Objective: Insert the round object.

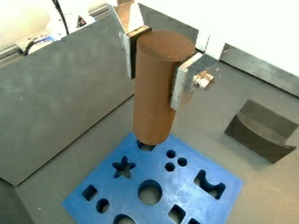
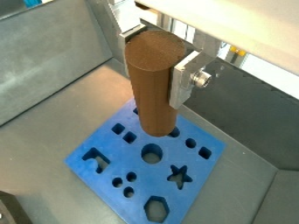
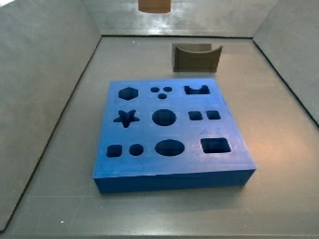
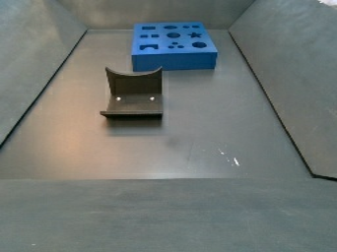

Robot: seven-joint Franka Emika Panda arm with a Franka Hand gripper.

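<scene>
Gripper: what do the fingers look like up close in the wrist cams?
The gripper has flat silver plate fingers, seen in both wrist views. One plate carries a round metal screw head or knob on its outer face. Dark pads aren't clearly visible. No cables or markings show.

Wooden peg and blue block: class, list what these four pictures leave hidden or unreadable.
- Wooden peg: its lower end hides the blue block beneath it in both wrist views.
- Peg in a side view: cut off by the top edge; gripper not shown.
</scene>
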